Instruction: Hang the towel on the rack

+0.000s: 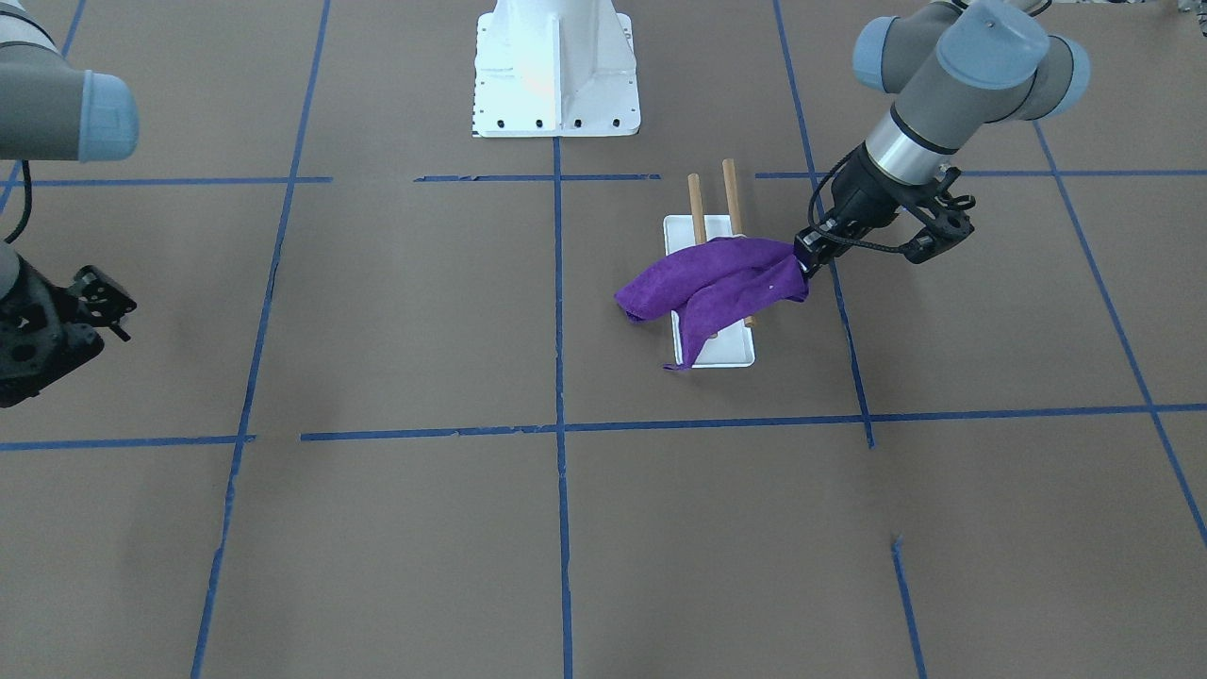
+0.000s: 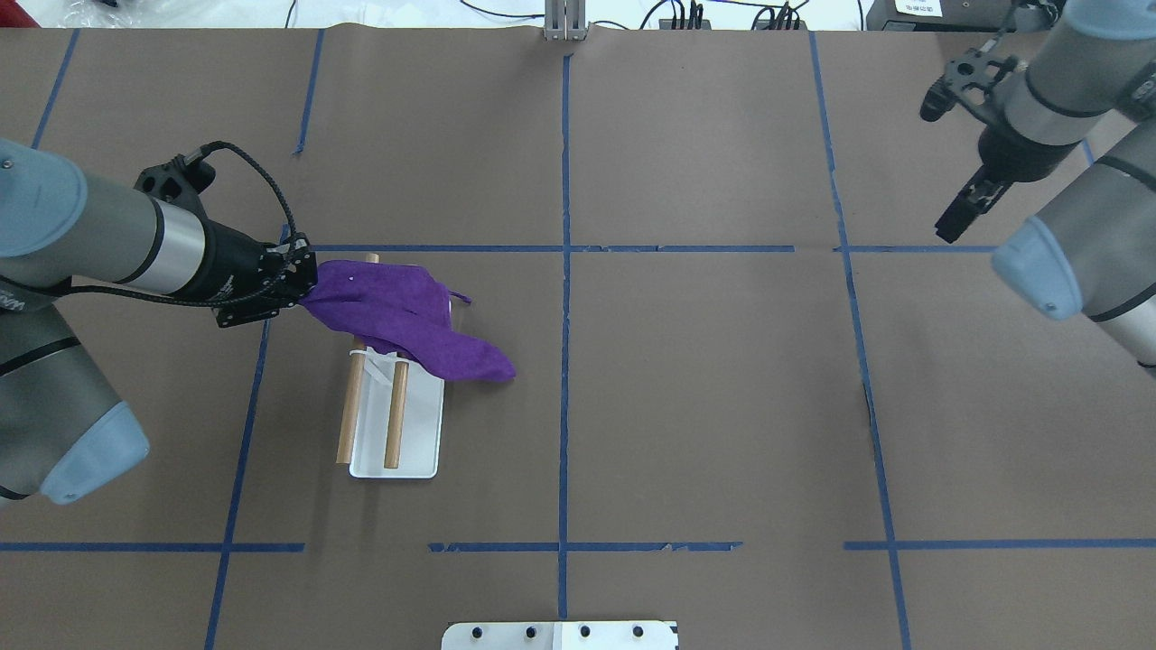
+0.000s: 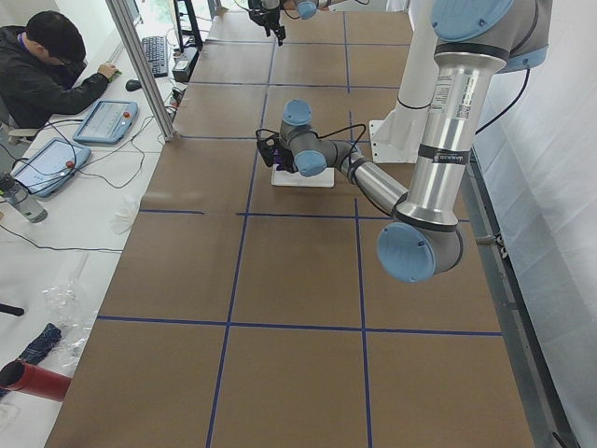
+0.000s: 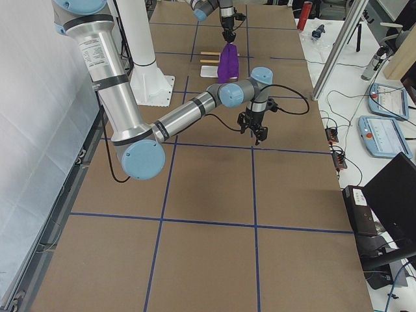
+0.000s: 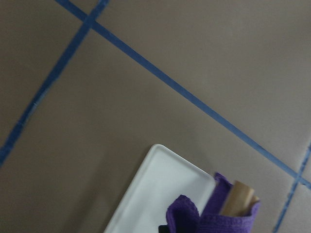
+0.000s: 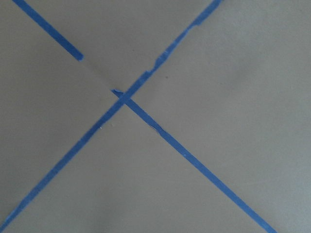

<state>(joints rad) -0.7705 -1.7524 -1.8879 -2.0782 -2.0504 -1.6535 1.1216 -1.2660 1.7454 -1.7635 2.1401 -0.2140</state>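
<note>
Rack [image 2: 420,442] — two smooth round wooden dowels over a glossy white rounded-rectangle base — carries the purple, nubby towel [image 2: 397,311] crumpled across its far end. Left gripper [image 2: 302,289] pinches a towel corner; right gripper [image 2: 948,226], well apart — fully open.

I can read no text for certain on any feed. Overhead, well to the near left of the rack [image 2: 395,456], the left arm [image 2: 54,230] carries dark lettering [image 2: 9,305] at the frame's edge, cut off and too small to make out. Far beyond the rack, toward the right, a white label [image 2: 918,7] shows only blurred print. In the side views, printing on the upright arm tubes [image 3: 459,93] [image 4: 91,49] is illegible.
</note>
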